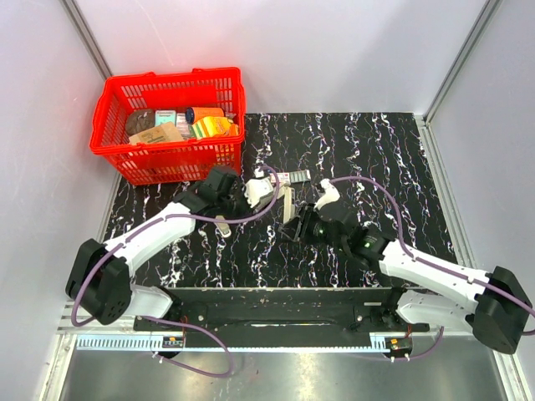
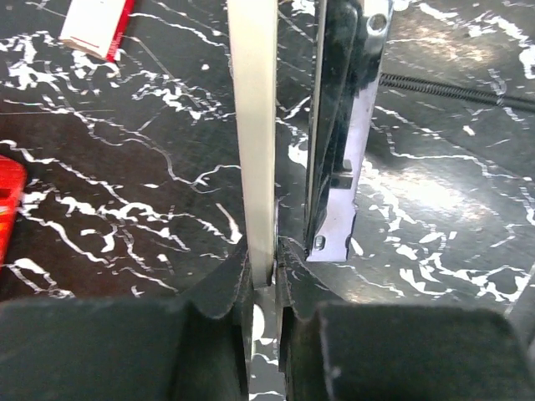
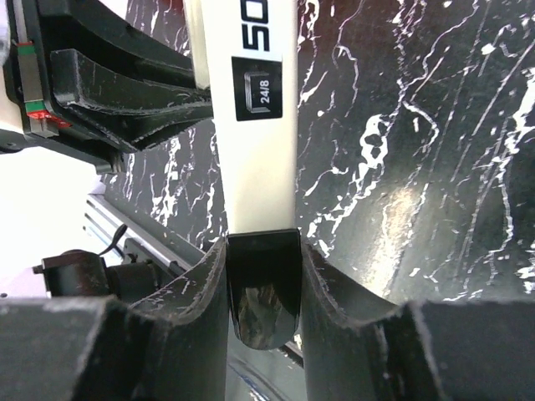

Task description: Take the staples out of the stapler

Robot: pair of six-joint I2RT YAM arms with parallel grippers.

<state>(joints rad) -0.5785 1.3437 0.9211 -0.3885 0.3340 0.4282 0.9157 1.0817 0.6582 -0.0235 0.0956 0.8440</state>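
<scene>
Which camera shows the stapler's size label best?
Right wrist: the 24/8 label on the white cover is large and readable. Top external shows the stapler too small to read; left wrist sees only the cover's edge.

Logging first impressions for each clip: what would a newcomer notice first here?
Both arms meet at the middle of the black marbled table, the left gripper and right gripper each clamped on the opened white stapler. At the far left corner stands a bright red basket holding boxes and packets.
</scene>
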